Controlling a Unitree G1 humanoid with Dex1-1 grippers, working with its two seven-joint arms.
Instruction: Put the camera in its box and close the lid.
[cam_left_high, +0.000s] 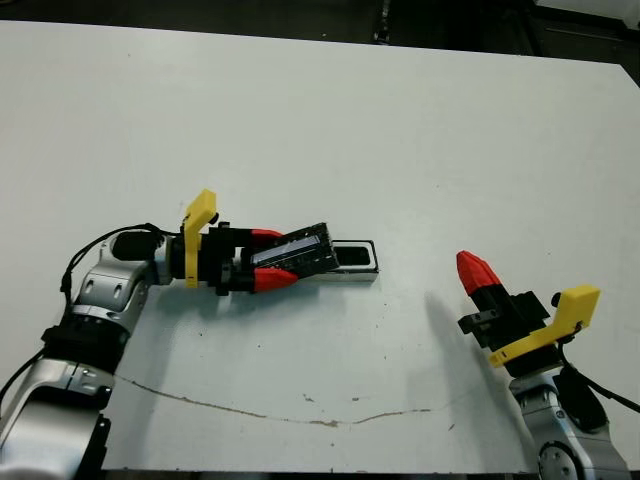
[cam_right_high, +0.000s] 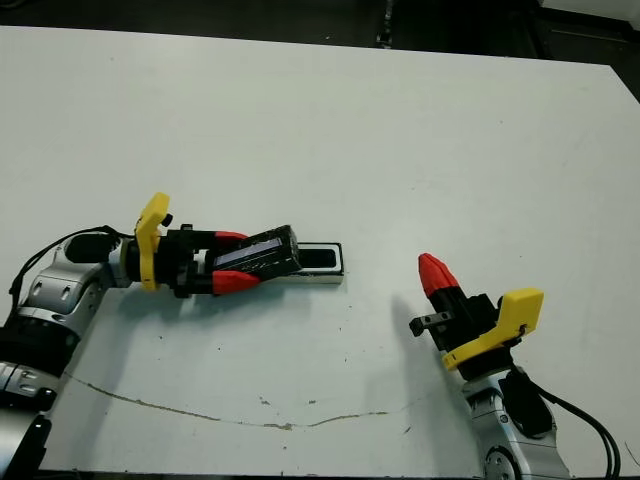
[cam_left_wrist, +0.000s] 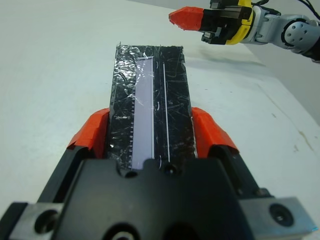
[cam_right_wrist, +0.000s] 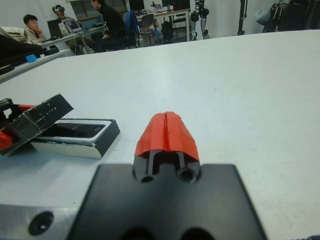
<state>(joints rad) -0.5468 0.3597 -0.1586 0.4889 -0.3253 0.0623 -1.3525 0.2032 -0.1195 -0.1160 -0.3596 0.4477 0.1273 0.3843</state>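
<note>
My left gripper (cam_left_high: 285, 257) is shut on the lid (cam_left_high: 302, 253), a crinkly black slab held by its long sides and tilted, its far end over the near end of the box (cam_left_high: 356, 279). The box lies flat on the white table, and the black camera (cam_left_high: 352, 257) lies inside it. In the left wrist view the lid (cam_left_wrist: 150, 100) runs straight out between the red fingers (cam_left_wrist: 87, 132). My right gripper (cam_left_high: 471, 266) hovers to the right of the box, shut with nothing in it. The right wrist view shows the box (cam_right_wrist: 75, 149), the camera (cam_right_wrist: 75, 131) and the raised lid (cam_right_wrist: 42, 115).
A thin brown crack line (cam_left_high: 300, 415) runs across the table near its front edge. Beyond the far side of the table, people (cam_right_wrist: 32, 25) sit at desks with chairs and equipment. Bare table surface (cam_left_high: 320, 130) stretches behind the box.
</note>
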